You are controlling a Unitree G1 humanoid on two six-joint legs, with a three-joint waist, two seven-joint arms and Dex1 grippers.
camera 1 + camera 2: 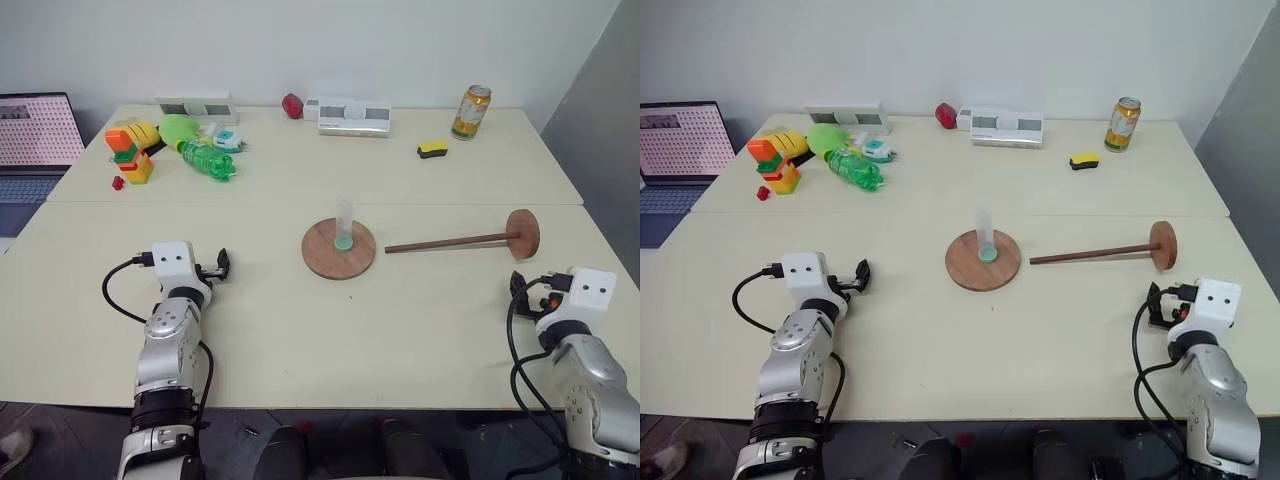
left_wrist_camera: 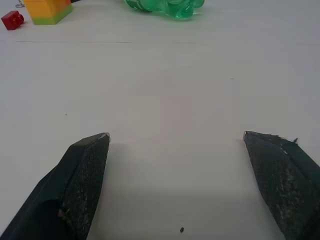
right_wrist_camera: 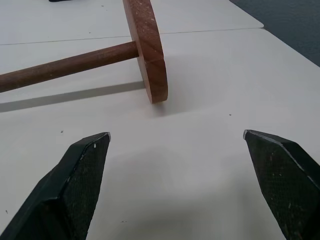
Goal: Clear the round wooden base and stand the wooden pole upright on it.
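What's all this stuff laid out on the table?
Round wooden base: one, reddish-brown, table centre.
Clear tube: one, green-ended, upright on the base.
Wooden pole: one, dark brown, lying right of the base.
Drink can: one, gold, far right.
Sponge: one, yellow-black, near the can.
Green bottle: one, lying far left.
Toy blocks: several, orange-yellow-green, far left.
Laptop: one, left edge.
Left gripper: black jaws open.
Right gripper: black jaws open, facing the pole's disc.

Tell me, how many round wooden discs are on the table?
2. The round wooden base lies flat mid-table with a clear tube standing on it; the other disc stands on edge, fixed to the wooden pole lying right of it.
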